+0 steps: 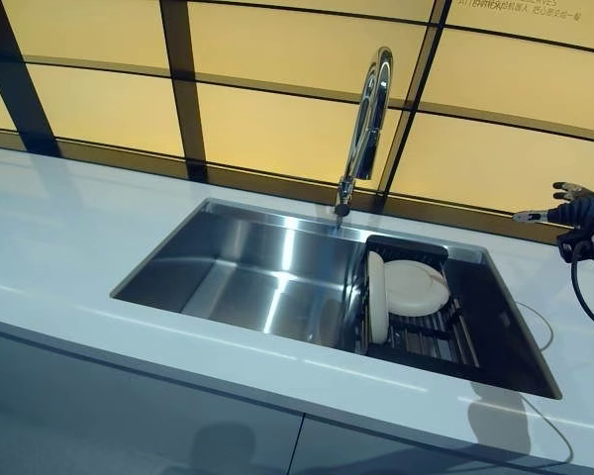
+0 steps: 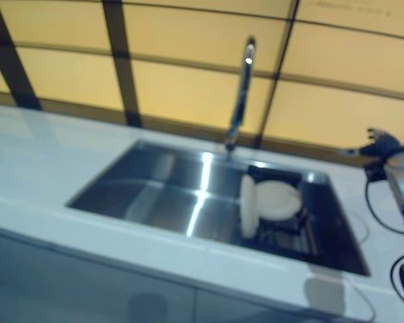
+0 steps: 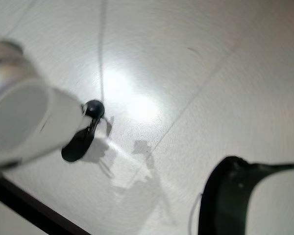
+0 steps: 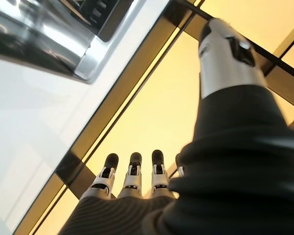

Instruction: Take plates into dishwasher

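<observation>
Two cream plates sit in a dark dish rack at the right end of the steel sink. One plate stands on edge; the other leans beside it, on its right. My right hand is raised over the counter to the right of the sink, well apart from the plates, fingers straight and holding nothing. My left hand shows only as a blurred silver shape in the left wrist view, hanging low over a pale floor.
A tall chrome tap rises behind the sink's middle. The white counter runs around the sink, with a yellow panelled wall behind. Grey cabinet fronts lie below the counter's front edge.
</observation>
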`<state>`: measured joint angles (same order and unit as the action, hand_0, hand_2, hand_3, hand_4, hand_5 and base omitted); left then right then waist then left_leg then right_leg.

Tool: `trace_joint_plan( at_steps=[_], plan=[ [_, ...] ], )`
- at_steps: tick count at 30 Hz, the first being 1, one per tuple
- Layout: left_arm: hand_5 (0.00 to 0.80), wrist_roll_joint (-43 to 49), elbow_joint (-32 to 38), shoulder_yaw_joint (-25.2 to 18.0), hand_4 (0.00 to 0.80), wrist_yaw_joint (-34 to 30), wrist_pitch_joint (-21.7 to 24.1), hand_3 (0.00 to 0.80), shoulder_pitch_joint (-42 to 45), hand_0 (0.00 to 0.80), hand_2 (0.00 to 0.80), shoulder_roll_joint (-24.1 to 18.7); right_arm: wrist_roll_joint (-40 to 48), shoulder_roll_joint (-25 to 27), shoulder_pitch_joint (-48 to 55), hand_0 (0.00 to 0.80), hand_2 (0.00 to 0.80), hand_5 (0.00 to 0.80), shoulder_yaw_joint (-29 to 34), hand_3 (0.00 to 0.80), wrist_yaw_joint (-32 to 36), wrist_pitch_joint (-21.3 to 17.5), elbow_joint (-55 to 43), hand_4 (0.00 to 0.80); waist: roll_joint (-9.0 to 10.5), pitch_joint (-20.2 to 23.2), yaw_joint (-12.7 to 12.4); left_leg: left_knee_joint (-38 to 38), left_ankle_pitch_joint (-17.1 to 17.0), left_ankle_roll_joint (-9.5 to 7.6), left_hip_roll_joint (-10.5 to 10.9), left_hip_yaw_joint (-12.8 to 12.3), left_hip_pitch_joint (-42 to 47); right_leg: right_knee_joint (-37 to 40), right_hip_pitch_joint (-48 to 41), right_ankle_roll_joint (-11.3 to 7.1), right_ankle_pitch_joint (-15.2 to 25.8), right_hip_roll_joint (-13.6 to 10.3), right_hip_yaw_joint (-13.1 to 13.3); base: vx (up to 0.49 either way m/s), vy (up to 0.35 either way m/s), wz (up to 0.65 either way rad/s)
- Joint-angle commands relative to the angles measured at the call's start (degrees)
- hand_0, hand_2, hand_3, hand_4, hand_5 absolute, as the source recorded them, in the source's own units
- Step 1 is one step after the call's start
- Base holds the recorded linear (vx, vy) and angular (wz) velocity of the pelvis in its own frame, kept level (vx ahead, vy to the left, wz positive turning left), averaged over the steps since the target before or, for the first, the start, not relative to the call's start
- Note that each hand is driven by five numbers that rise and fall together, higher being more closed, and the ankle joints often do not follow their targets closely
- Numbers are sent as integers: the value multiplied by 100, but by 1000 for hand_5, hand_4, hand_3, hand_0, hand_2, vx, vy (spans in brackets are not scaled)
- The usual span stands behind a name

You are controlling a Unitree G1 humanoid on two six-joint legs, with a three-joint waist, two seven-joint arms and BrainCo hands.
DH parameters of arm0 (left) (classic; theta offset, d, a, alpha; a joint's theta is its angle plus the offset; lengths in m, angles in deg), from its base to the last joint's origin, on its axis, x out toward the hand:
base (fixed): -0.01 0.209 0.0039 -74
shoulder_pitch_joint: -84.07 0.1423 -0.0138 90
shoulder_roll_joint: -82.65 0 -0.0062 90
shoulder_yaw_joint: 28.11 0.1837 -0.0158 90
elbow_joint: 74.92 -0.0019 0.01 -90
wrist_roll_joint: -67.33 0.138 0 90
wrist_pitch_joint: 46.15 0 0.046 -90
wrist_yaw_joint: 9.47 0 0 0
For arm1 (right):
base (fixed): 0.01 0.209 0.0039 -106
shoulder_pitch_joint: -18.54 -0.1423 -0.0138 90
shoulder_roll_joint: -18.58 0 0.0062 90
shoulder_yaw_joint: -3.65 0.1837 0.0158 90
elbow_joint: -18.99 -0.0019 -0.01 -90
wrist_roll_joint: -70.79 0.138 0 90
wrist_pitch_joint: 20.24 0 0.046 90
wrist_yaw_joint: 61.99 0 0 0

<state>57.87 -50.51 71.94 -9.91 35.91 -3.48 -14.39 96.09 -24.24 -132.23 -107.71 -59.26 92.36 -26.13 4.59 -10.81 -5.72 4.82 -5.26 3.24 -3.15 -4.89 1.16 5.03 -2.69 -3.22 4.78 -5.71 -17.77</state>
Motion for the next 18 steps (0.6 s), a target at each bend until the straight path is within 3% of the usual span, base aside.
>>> trace_joint_plan(
  at_steps=[1, 4, 7, 9, 10, 13, 18],
  plan=[
    [0, 240, -236, 276, 0, -18, 17, 0, -165, 0, 0, -130, 123, 40, -251, 0, 0, 0, -175, 0, 16, -53, -357, 0, 60, -9, -135, 18, 522, -44, 73, -58, 53, -64, -69, -456, -225, -168, 82, -31, 10, 0],
    [0, 236, -208, 283, 0, -21, 53, 0, -188, 0, 0, -119, -221, -38, -249, 0, 0, 0, -274, 0, 212, -213, -520, 0, 70, -15, -126, 18, 518, -45, 79, -66, 66, -68, -65, -462, -211, -182, 76, 0, 0, 0],
    [0, 245, -160, 280, 0, -57, 57, 0, -203, 0, 0, -107, -1395, 29, -405, 0, 0, 0, -593, 0, 269, -948, -728, 0, 79, 9, -129, 18, 524, -58, 82, -80, 100, -77, -88, -466, -219, -183, 78, 0, 0, 0],
    [0, 257, -115, 278, 0, -89, 1, 0, -210, 0, 0, -120, -2255, 103, -516, 0, 0, 0, -785, 0, 407, -1244, -887, 0, 88, 18, -131, 18, 519, -60, 82, -77, 102, -93, -86, -474, -224, -181, 88, 0, 0, 0],
    [0, 267, -68, 284, 0, -65, -37, 0, -195, 0, 0, -125, -3263, 258, -700, 0, 0, 0, -1154, 0, 425, -1743, -1065, 0, 111, 6, -156, 18, 531, -73, 76, -65, 120, -96, -110, -490, -227, -166, 96, 0, 0, 0],
    [0, 300, 18, 251, 0, -46, -73, 0, -130, 0, 0, -196, -4246, 571, -1004, 0, 0, 0, -1840, 0, 324, -2135, -1525, 0, 194, 28, -187, 18, 514, -100, 75, -31, 84, -93, -87, -514, -202, -155, 89, 4, -50, 1],
    [0, 337, 77, 245, 0, -36, -115, 0, -161, 0, 0, -240, -5378, 713, -1244, 0, 0, 0, -2282, 0, -152, -2651, -2009, 0, 262, 37, -194, 18, 524, -127, 72, -1, 62, -90, -73, -540, -195, -135, 99, 4, -25, 0]
  ],
)
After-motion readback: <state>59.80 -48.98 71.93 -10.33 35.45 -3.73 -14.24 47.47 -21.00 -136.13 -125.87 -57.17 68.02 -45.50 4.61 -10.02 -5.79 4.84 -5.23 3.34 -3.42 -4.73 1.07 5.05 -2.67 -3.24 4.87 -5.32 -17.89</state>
